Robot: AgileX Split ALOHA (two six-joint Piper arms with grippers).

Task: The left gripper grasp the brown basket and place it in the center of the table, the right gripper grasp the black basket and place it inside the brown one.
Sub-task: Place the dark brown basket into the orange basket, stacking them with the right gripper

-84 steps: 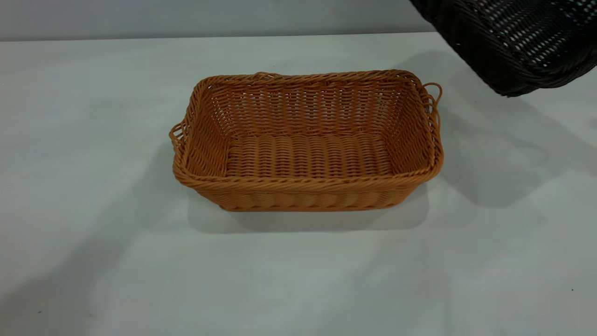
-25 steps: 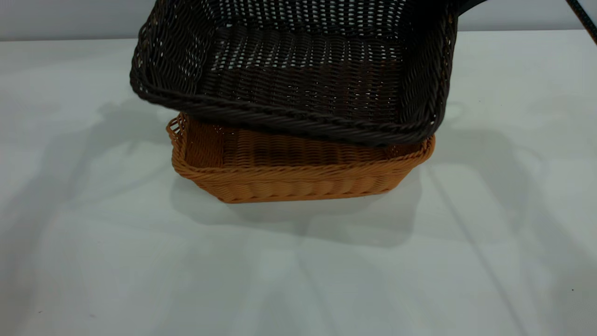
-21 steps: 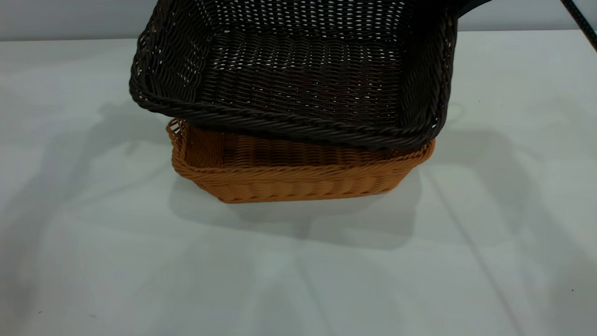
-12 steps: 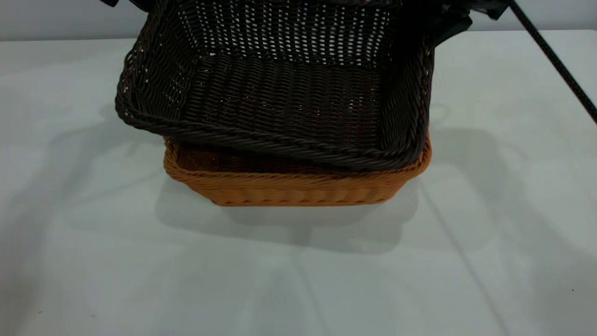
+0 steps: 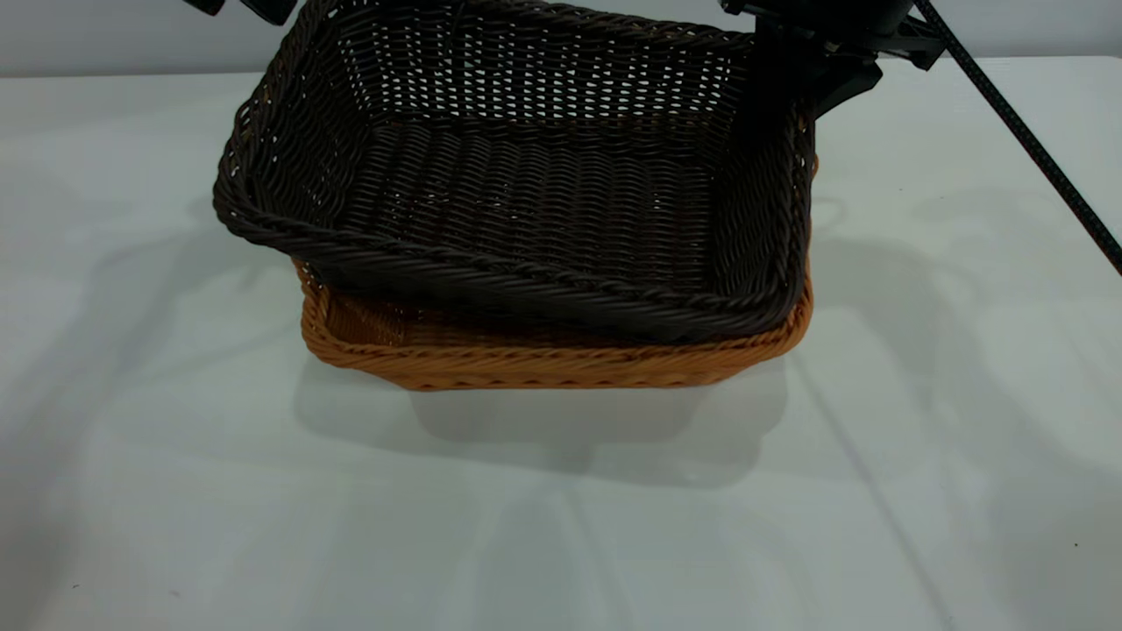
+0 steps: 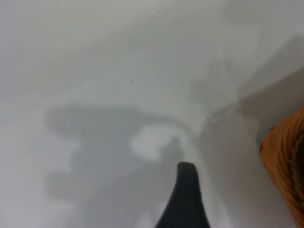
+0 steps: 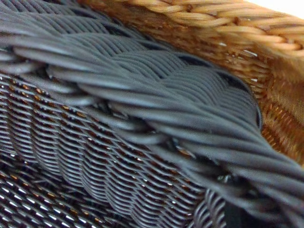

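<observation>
The brown basket [image 5: 543, 364] sits on the table [image 5: 561, 526] near its middle. The black basket [image 5: 526, 175] lies partly inside it, tilted, its right side low in the brown one and its left rim raised above the brown rim. My right gripper [image 5: 789, 74] is shut on the black basket's far right corner; the right wrist view shows the black weave [image 7: 156, 95] close up against the brown rim [image 7: 223, 19]. My left gripper [image 5: 241, 7] is open and empty, up at the far left of the baskets; one fingertip [image 6: 186, 185] shows above bare table beside the brown basket [image 6: 285, 161].
A black cable [image 5: 1026, 140] runs down from the right arm across the right side of the table. Bare tabletop lies in front of and on both sides of the baskets.
The black basket has come in from the right, over the brown basket, and sunk into it on the right side. The right gripper has come down into view with it.
</observation>
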